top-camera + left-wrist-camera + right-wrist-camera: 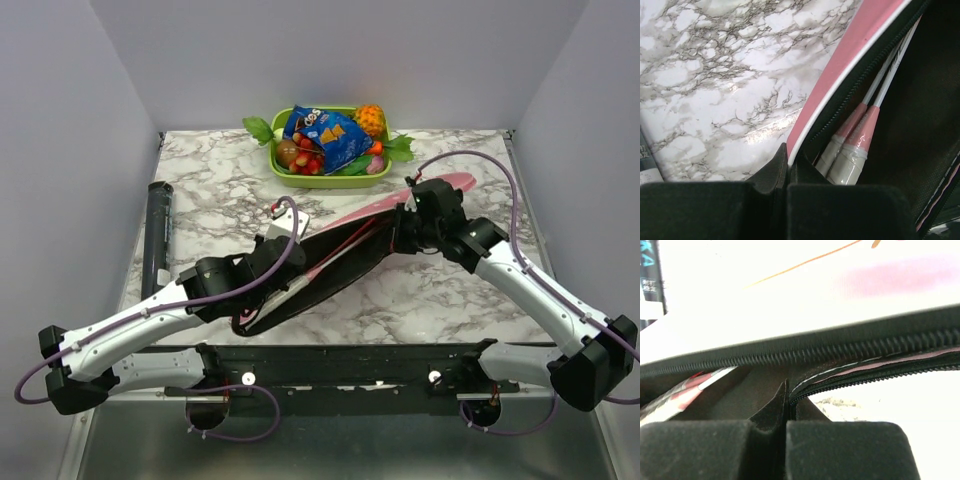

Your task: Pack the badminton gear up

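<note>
The pink racket-shaped bag (350,245) lies diagonally across the table, unzipped, its black inside showing. My left gripper (278,240) is shut on the bag's upper pink edge (840,70) near the narrow end. Two rackets (860,135) lie inside with white shafts and white wrapped handles. My right gripper (405,235) is shut on the lower zipper edge (850,377) of the bag near its wide end. The bag's upper flap (805,295) stands above my right fingers. The long black tube (157,230) lies along the table's left side. No shuttlecocks show.
A green tray (330,180) with toy fruit and a blue snack packet (325,135) sits at the back middle. Walls close in the table on left, right and back. A black rail (340,365) runs along the near edge.
</note>
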